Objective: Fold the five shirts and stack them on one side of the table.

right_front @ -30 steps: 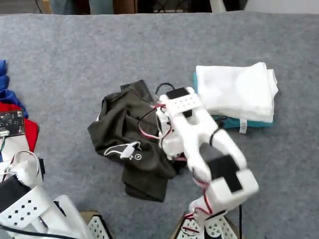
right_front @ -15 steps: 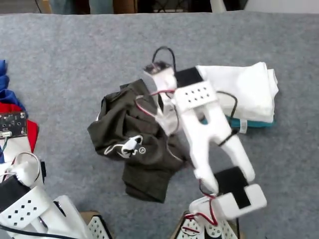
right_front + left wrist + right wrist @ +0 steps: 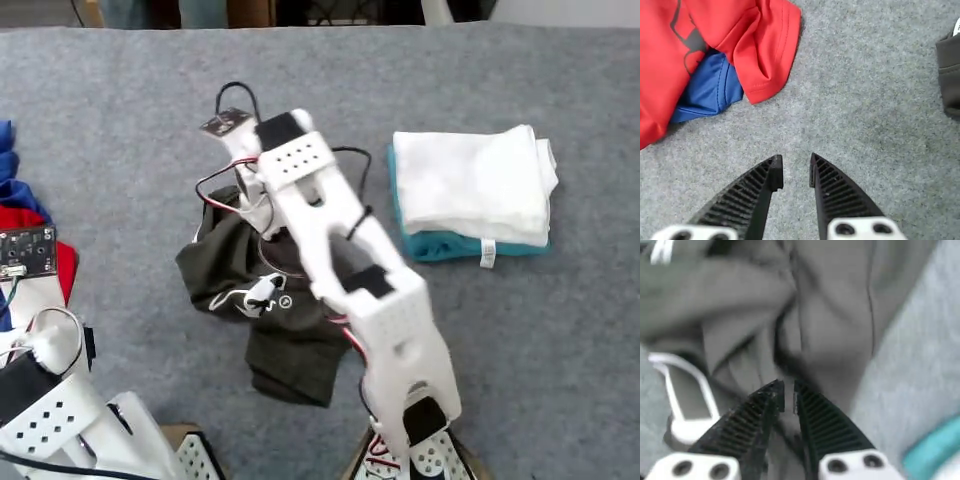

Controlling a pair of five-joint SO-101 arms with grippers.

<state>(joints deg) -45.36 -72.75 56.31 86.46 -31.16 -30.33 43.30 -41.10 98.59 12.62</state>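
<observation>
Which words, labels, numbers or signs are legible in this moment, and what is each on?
No text can be read.
dark shirt: white graphic with a small circled mark, too small to read.
red shirt: dark graphic, no letters legible.
teal shirt: white tag, too small to read.

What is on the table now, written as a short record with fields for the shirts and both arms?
Folded stack: white shirt on teal shirt
Crumpled, middle: dark shirt
Unfolded pile: red shirt lying over blue shirt
Right gripper: low over the dark shirt
Left gripper: fingers slightly apart, above bare table
</observation>
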